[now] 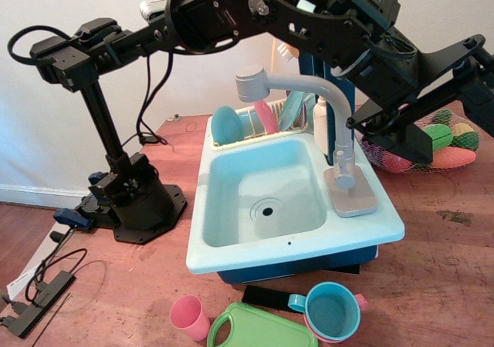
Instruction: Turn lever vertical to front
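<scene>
The lever (340, 159) is a small light-grey stub standing upright beside the foot of the faucet column, above the flat grey base plate (353, 199) on the right rim of the light-blue toy sink (231, 235). The tall curved spout (293, 85) reaches left over the basin. My black gripper (369, 129) hangs to the right of the faucet column, slightly above and right of the lever, not touching it. Its jaws look parted and hold nothing.
A dish rack (255, 123) with plates stands behind the basin. A mesh bag of toy food (444, 143) lies at the right. A pink cup (190, 317), a green board (258, 328) and a blue cup (332, 310) lie in front. The arm's base (135, 200) is at the left.
</scene>
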Robot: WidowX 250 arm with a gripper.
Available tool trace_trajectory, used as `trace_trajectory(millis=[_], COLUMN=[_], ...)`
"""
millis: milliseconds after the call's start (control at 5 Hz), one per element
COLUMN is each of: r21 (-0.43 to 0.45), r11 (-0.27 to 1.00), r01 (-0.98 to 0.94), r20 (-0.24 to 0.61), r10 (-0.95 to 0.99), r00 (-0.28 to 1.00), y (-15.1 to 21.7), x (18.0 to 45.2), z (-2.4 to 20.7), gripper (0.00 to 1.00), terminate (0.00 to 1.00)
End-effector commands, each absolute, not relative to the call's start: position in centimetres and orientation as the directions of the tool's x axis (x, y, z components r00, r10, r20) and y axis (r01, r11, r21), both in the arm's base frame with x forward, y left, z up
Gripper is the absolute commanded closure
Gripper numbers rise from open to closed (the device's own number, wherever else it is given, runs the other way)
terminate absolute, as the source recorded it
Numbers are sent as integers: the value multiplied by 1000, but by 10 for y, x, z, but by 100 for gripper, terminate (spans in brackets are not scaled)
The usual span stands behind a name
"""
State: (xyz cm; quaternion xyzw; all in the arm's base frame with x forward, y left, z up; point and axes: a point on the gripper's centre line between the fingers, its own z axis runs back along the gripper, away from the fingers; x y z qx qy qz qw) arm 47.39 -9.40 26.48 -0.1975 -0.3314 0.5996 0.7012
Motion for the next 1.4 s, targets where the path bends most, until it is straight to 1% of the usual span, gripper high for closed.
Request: trace_trajectory(millis=[0, 200, 600, 800, 1000, 1200], r21=[-674, -664, -670, -648, -638, -622], r11=[203, 199, 197, 217, 221, 228], r01=[-710, -721, -716, -730, -738, -749], r20=[228, 232, 262, 287, 293, 292], r10=[972, 971, 965, 957, 955, 955], r00=[61, 54, 20, 29, 33, 48], y=[-94, -86, -58, -49, -44, -40], x=[474, 477, 466, 460, 453, 447], z=[265, 268, 279, 288, 286, 278], gripper=[0, 0, 0, 0, 0, 0], terminate=[0, 0, 0, 0, 0, 0])
